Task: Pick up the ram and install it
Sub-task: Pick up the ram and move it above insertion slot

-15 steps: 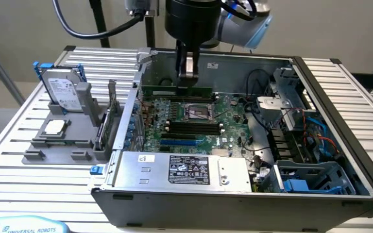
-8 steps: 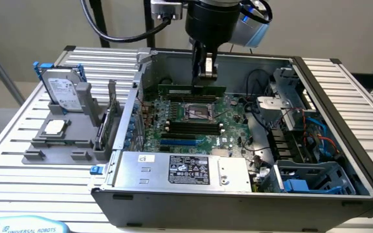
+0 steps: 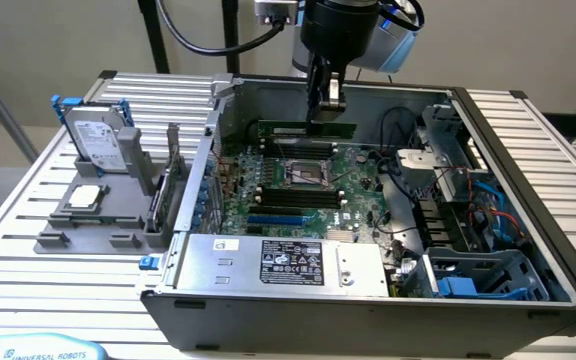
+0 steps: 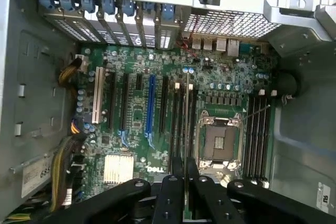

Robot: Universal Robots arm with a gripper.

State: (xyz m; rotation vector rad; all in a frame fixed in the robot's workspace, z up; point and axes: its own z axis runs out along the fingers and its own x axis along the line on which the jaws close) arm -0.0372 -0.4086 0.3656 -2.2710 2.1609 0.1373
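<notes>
Ram (image 3: 290, 129) hangs in the upper centre of the exterior view, a thin green stick standing on edge, its long axis running level across the frame from left to right, over the motherboard (image 3: 360, 171) inside the open computer case (image 3: 368, 315). The gripper (image 3: 326, 112) pinches it from above, fingers clamped on its upper edge.

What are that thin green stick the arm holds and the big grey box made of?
The thin green stick looks like lacquered circuit board, probably fibreglass: flat, green-faced. The big grey box seems sheet metal: thin folded walls, dull sheen.
</notes>
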